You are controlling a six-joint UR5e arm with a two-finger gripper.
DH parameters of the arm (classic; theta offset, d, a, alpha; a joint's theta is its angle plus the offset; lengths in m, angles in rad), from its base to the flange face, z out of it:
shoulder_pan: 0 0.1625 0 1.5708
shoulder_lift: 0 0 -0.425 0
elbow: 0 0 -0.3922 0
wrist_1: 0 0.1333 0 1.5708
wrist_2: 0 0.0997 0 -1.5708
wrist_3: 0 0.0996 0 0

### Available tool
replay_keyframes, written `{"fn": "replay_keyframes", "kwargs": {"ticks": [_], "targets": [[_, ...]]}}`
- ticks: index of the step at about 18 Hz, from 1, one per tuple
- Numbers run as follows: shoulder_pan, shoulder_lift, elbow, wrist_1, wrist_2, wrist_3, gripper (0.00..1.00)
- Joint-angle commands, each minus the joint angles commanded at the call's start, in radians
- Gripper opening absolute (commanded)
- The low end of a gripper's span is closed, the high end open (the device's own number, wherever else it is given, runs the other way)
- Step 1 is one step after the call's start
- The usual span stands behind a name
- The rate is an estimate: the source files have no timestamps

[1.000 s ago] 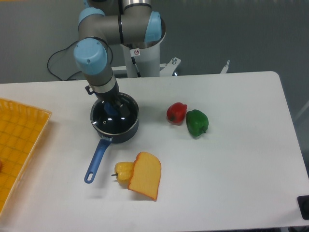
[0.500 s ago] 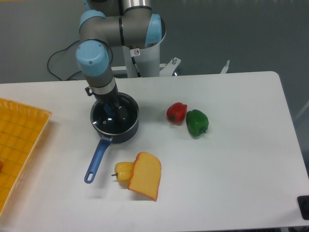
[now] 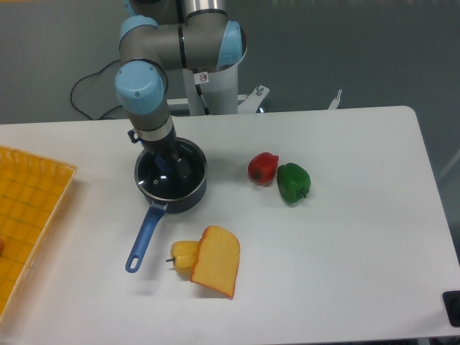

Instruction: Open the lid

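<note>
One round glass lid (image 3: 167,177), metal-rimmed, fingers (image 3: 167,167) above

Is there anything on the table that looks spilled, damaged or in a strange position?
Nothing stands out. The lid sits level on the saucepan with the hand over its centre. The red pepper, green pepper, yellow pepper and bread slice lie intact. Nothing is spilled.
</note>
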Motion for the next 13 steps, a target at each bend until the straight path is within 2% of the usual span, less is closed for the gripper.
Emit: {"fn": "replay_keyframes", "kwargs": {"ticks": [2,8,9,13], "targets": [[0.002,0.000,0.003,-0.003,0.000,0.002,0.99],[0.000,-0.002,0.005,-0.006,0.005,0.000,0.76],[-0.002,-0.002,0.005,-0.006,0.005,0.000,0.69],[-0.002,-0.005,0.006,-0.008,0.006,0.000,0.65]]}}
